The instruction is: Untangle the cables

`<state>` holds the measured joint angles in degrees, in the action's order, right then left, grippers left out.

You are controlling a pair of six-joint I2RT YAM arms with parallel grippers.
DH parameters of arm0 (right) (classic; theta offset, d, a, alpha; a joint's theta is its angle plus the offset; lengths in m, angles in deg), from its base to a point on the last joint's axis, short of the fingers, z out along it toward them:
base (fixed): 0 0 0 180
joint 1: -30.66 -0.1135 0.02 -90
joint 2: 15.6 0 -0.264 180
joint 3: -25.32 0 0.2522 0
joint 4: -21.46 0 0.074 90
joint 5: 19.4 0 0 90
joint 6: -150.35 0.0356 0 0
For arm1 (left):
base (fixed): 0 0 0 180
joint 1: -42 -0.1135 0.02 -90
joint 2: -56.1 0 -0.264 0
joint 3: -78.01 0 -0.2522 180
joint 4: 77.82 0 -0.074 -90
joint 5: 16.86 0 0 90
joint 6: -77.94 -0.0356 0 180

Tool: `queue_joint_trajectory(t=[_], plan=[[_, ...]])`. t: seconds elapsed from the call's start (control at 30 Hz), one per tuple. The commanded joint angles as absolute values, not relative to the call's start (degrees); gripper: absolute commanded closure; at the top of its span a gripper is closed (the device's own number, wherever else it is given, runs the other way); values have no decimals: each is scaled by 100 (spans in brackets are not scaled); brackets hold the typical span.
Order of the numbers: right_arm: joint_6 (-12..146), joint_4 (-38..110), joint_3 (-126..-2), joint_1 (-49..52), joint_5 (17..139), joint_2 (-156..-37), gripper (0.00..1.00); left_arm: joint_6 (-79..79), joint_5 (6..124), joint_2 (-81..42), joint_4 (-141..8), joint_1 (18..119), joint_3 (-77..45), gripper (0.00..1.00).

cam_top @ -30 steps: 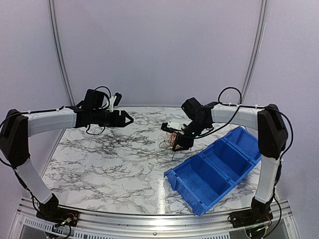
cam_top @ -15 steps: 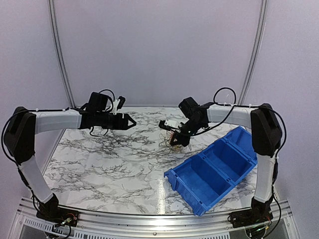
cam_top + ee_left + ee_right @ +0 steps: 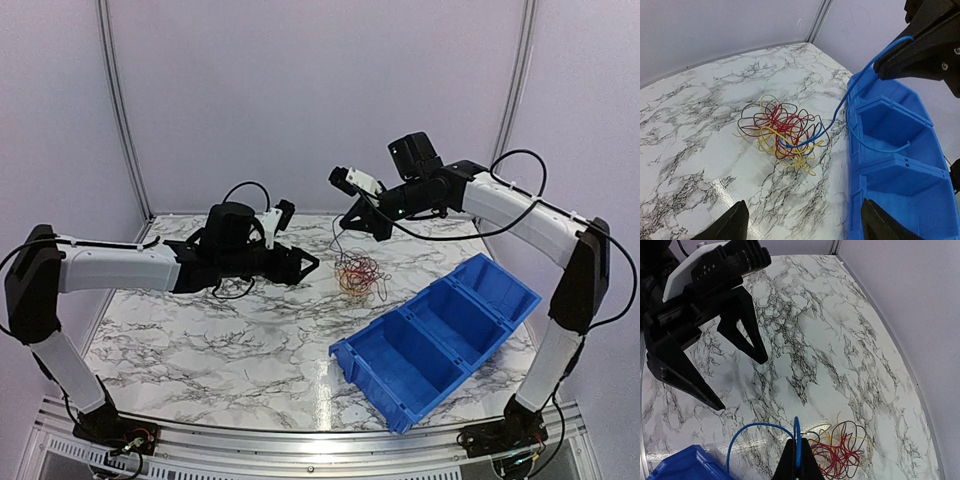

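- The right gripper [image 3: 797,460] is pinching one thin blue wire [image 3: 840,107] and holding it high above the loose tangle of red, yellow and black hair-thin cables [image 3: 782,130], which is lying on the white marble table [image 3: 200,330] just left of the blue plastic compartment bin [image 3: 900,165].
- The left gripper [image 3: 310,265] is hovering open and empty, left of the tangle.
- Pulling further is risking lifting or tightening the whole unpinned knot.
- The left wrist view is showing the wire entering the heap; the top view is barely showing it.

The right gripper [image 3: 797,455] is higher now, pinching a blue cable [image 3: 841,105]; the left gripper [image 3: 310,266] is closer to the tangle [image 3: 360,272].
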<state>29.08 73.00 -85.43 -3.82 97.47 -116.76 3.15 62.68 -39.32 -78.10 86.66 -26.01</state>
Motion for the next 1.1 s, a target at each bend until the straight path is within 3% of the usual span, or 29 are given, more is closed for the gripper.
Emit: queue_joint_trajectory(t=[0.0, 0.37, 0.67, 0.83, 0.97, 1.07], plan=[[3041, 7346, -8785, -404, 9915, -11572, 100, 646, 7002, -3913, -8787, 8914, -2639, 20], [3211, 7666, -9622, -400, 10275, -11620, 100, 976, 7230, -5194, -9639, 9092, -1635, 23], [3210, 7826, -10340, -411, 10365, -11465, 100, 1155, 7999, -6378, -9666, 9089, -781, 37], [3170, 7710, -10367, -403, 10221, -11135, 100, 1137, 7897, -6799, -9718, 9071, -543, 57], [3156, 7694, -10439, -396, 10078, -10930, 100, 1132, 7881, -6952, -9772, 9057, -545, 87], [3128, 7766, -10549, -384, 9975, -10851, 100, 1143, 7904, -6970, -9798, 9045, -637, 97]])
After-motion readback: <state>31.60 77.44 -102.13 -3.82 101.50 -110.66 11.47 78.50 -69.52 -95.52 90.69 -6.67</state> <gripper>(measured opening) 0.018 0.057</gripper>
